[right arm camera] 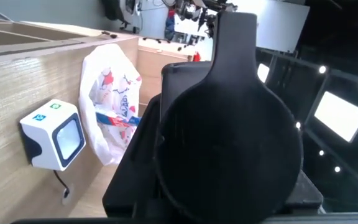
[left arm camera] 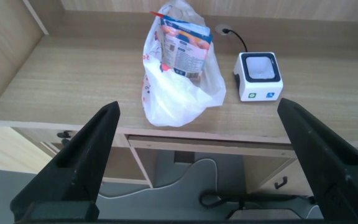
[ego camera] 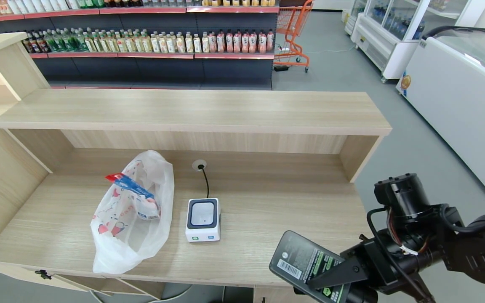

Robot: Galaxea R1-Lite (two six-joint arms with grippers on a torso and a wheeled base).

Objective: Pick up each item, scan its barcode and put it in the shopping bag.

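On the worktop (ego camera: pixel 276 210), about mid-width: a white scanner (ego camera: pixel 203 219), window facing up, two small coloured marks on its near face. Behind the scanner: a black cable (ego camera: pixel 205 179), running back to a round hole in the board.

Just left of the scanner, close but not touching: a thin white bag (ego camera: pixel 131 227), slumped on its side. Inside it, at the end farther back than the scanner: a blue-and-red packet (ego camera: pixel 135 195), its top poking out.

Right of the scanner and nearer, past the front edge of the worktop: the right tool (ego camera: pixel 335 275), clamped on a dark flat pack (ego camera: pixel 301 263). Pack held in the air, tilted, barcode side up, well apart from the scanner.

In front of the scanner, off the worktop: the left tool (left arm camera: pixel 199 112), fingers (left arm camera: pixel 79 168) spread wide.

Far behind the scanner, beyond the raised ledge: shelves (ego camera: pixel 154 54) lined with bottles.
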